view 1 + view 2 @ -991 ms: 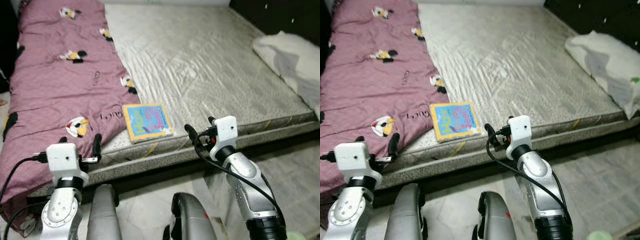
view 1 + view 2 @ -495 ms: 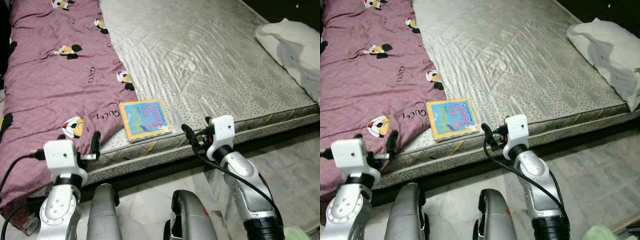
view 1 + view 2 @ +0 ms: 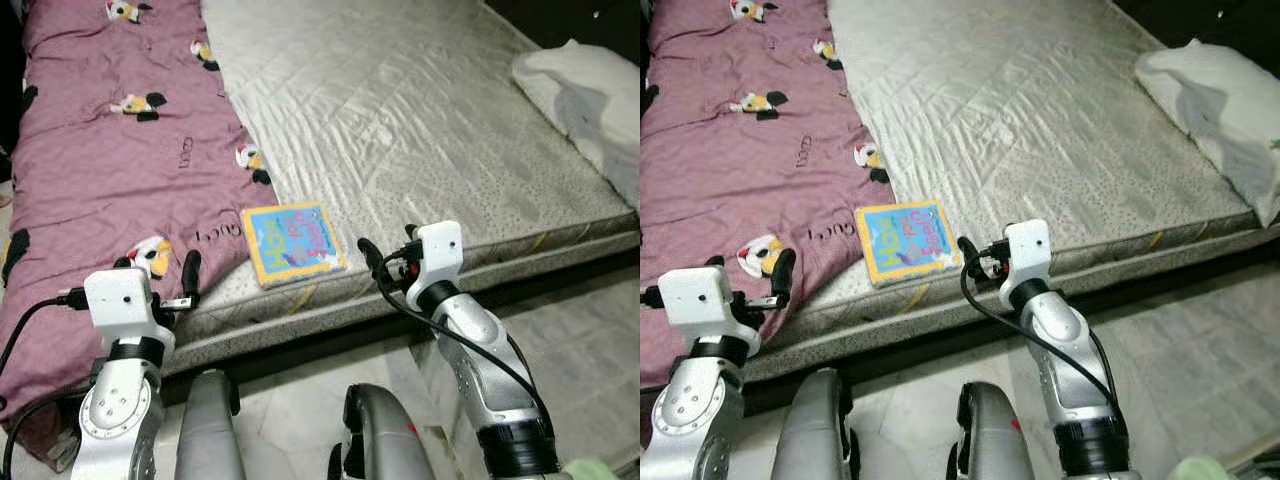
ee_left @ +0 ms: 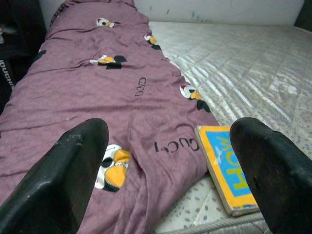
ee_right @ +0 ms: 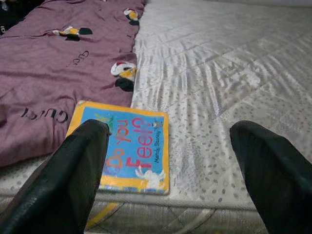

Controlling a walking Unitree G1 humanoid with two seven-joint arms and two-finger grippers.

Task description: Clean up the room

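Blue, yellow-bordered board book [image 3: 293, 243] at silver quilted mattress [image 3: 420, 130] edge, beside mauve blanket [image 3: 110, 170]; right gripper [image 3: 975, 262] and left gripper [image 3: 160, 275] fingers spread wide, empty.

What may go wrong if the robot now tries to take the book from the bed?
The book lies flat near the mattress edge, so open fingers may push it instead of gripping it. Its one side touches the purple blanket; the right gripper or left gripper could pinch fabric with it.

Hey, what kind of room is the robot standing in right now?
Most likely a bedroom: a bare mattress lies low over the tiled floor, with a purple blanket spread along one side and a white pillow at its right edge.
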